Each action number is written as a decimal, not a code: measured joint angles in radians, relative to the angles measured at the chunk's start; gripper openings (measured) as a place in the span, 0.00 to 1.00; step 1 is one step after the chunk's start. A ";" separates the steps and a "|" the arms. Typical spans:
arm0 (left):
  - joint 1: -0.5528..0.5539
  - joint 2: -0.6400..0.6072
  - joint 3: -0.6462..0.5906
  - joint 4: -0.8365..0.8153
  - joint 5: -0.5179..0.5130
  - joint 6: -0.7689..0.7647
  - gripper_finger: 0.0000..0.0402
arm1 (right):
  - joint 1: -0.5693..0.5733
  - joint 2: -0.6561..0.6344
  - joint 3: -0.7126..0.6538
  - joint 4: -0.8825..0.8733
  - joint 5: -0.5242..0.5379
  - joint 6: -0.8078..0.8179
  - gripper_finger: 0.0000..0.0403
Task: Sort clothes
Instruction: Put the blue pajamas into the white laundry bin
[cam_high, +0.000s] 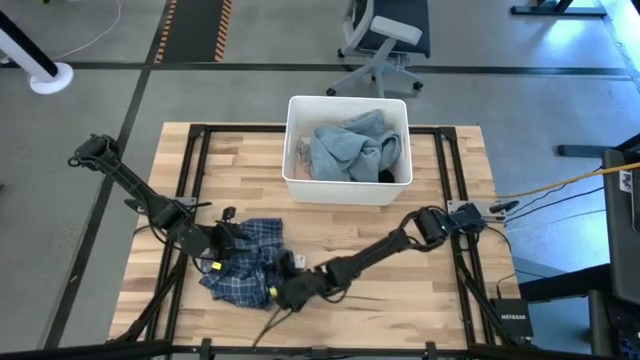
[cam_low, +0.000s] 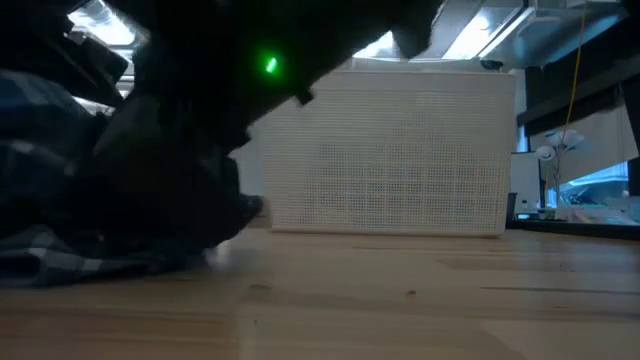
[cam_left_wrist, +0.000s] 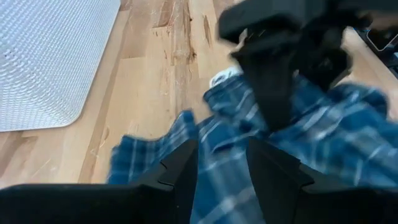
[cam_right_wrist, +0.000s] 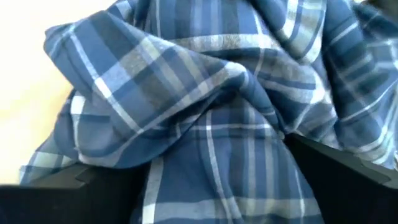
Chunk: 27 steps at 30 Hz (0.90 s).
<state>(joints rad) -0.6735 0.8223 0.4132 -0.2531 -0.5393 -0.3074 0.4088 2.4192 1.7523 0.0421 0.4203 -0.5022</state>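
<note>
The blue-and-white plaid shirt (cam_high: 240, 285) lies bunched on the table's near left part; it also shows in the low view (cam_low: 50, 262). My left gripper (cam_high: 228, 240) is at the shirt's far-left side, shut on the cloth (cam_left_wrist: 222, 149). My right gripper (cam_high: 285, 292) is low at the shirt's near-right edge. It is open, with its fingers wide apart on either side of a bunched ridge of plaid cloth (cam_right_wrist: 186, 74). A grey-blue shirt (cam_high: 350, 150) lies in the white bin (cam_high: 290, 150). My left gripper pinches a bunch of the plaid shirt (cam_left_wrist: 221, 127) between its two fingers (cam_left_wrist: 183, 165), coming slanting from the table's left. One layer or several, I cannot tell. Part of the shirt is held up off the table; the rest hangs down to it. My right gripper has cloth between its open fingers; whether they touch it I cannot tell.
The white bin (cam_low: 400, 150) stands at the middle of the table's far side, with other small pieces beside the grey-blue shirt. Bare wood lies between the bin and the plaid shirt and across the table's right half. My right arm (cam_left_wrist: 280, 56) stands close in front of my left gripper.
</note>
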 joint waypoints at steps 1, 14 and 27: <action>0.000 0.000 0.000 0.001 0.000 -0.004 0.33 | -0.013 0.006 0.000 0.013 -0.011 0.000 0.96; 0.000 0.001 0.001 0.039 0.007 -0.066 0.33 | -0.096 0.021 0.000 0.048 -0.046 0.024 0.96; -0.011 0.001 0.300 -0.686 0.220 -0.305 0.33 | -0.076 0.021 0.001 0.008 -0.020 0.026 0.96</action>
<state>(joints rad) -0.6848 0.8234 0.7134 -0.9386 -0.3193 -0.6124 0.3333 2.4405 1.7531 0.0502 0.4000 -0.4767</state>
